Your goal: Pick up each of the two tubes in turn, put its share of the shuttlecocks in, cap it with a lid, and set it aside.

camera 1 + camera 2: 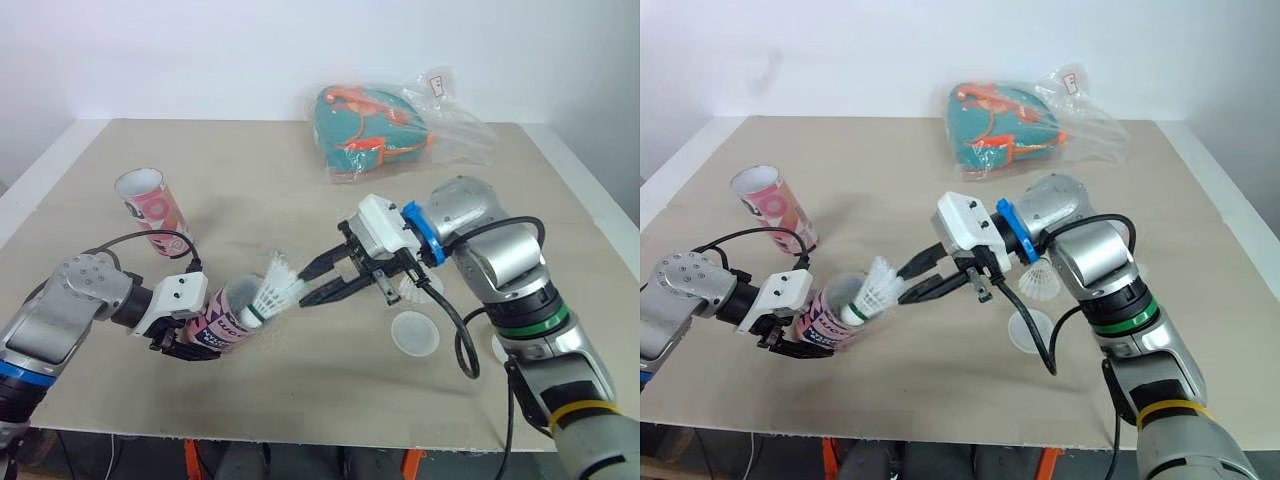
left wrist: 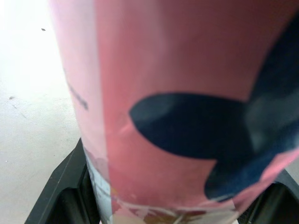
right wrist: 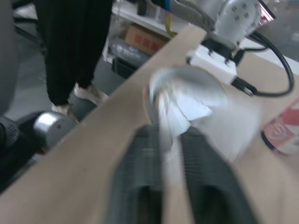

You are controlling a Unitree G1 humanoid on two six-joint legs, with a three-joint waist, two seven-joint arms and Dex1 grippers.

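Note:
My left gripper [image 1: 193, 344] is shut on a pink tube [image 1: 226, 318], held low over the table and tilted with its open mouth toward the right. A white shuttlecock [image 1: 272, 293] sits cork-first in that mouth, its feather skirt sticking out. My right gripper [image 1: 305, 284] is opening at the skirt, and feathers show between its fingers [image 3: 142, 154] in the right wrist view. The tube's pink and dark blue print [image 2: 177, 93] is close up in the left wrist view. A second pink tube [image 1: 150, 208] stands upright and open at the far left.
A clear lid [image 1: 415, 333] lies under my right arm, with another shuttlecock [image 1: 1040, 282] beside it. A teal and orange bag in plastic wrap [image 1: 375, 130] lies at the back. A person's dark trouser legs [image 3: 70, 46] stand beyond the table edge.

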